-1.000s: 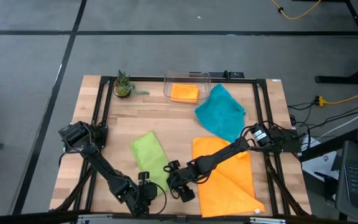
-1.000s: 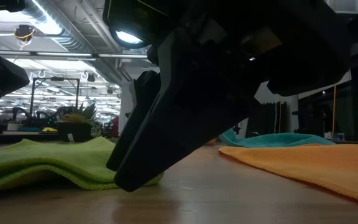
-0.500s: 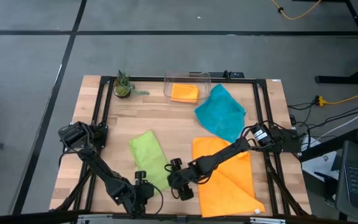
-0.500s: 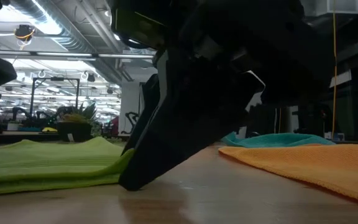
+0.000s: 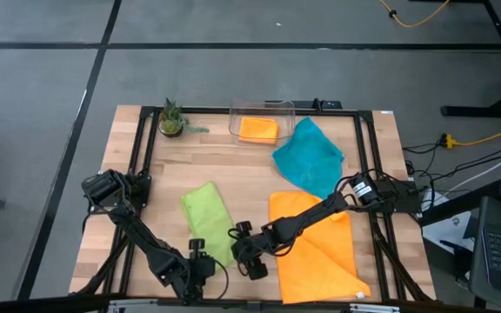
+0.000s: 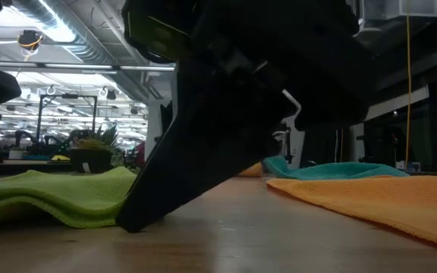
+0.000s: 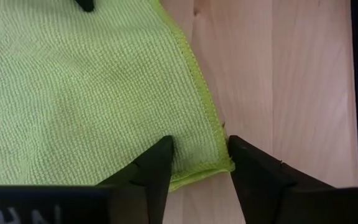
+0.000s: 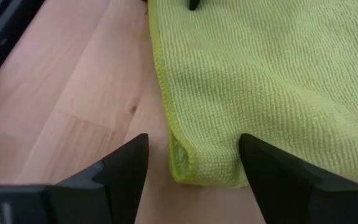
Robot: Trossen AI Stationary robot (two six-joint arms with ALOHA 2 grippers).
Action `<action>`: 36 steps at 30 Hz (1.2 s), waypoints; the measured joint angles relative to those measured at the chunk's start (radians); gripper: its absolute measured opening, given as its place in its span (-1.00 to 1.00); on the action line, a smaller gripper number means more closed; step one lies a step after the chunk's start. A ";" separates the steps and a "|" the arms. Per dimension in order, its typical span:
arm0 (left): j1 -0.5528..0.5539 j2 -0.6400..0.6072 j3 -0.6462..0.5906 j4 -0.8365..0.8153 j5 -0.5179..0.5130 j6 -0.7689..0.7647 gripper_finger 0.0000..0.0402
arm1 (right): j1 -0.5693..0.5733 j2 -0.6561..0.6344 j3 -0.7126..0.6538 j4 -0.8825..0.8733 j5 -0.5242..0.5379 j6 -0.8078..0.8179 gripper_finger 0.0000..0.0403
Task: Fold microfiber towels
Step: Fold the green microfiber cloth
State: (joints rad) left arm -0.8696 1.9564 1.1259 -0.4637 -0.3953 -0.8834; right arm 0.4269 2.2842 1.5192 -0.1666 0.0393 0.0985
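The left gripper's fingers (image 7: 157, 165) stand apart, one to each side of a near corner of the lime green towel (image 7: 73, 87), tips on the cloth or at its hem. The right gripper's fingers (image 8: 129, 165) are spread wider and straddle the other near corner, where the hem shows a doubled layer. Whether either pair yet bears on the cloth with any force cannot be told. The left gripper (image 5: 200, 263) and right gripper (image 5: 243, 258) sit close together at the table's front edge, either side of the towel's near end.

The step in hand appears to be taking both near corners in order to pull the towel toward the front and straighten it. To do it well, each pair should close on every layer at its corner, not the top ply alone, and close together so the edge lifts level. The corners would then travel toward the front, away from the strip's far end, kept the same distance apart, so the towel lies squarely.

The lime green towel (image 5: 209, 219) lies on the wooden table (image 5: 137, 209) left of centre as a strip. Its long axis runs from the front edge toward the back, leaning slightly leftward at the far end. An orange towel (image 5: 324, 252) lies to its right, and a teal towel (image 5: 310, 158) beyond that. A second orange towel (image 5: 257, 129) lies in the clear bin (image 5: 285, 108) at the back.
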 joint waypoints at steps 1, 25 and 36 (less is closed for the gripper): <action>-0.001 0.000 0.000 0.000 -0.001 0.013 -0.29 | -0.001 0.000 0.000 -0.001 -0.001 0.001 0.17; 0.004 -0.071 0.001 -0.015 -0.039 0.033 -1.00 | 0.030 -0.080 -0.003 -0.071 -0.002 0.186 -0.97; -0.003 -0.086 0.166 -0.003 0.013 0.119 -1.00 | 0.122 -0.170 0.000 -0.077 0.019 0.242 -0.98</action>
State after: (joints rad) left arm -0.8730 1.8702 1.2920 -0.4665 -0.3821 -0.7640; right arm 0.5490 2.1137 1.5193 -0.2437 0.0580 0.3405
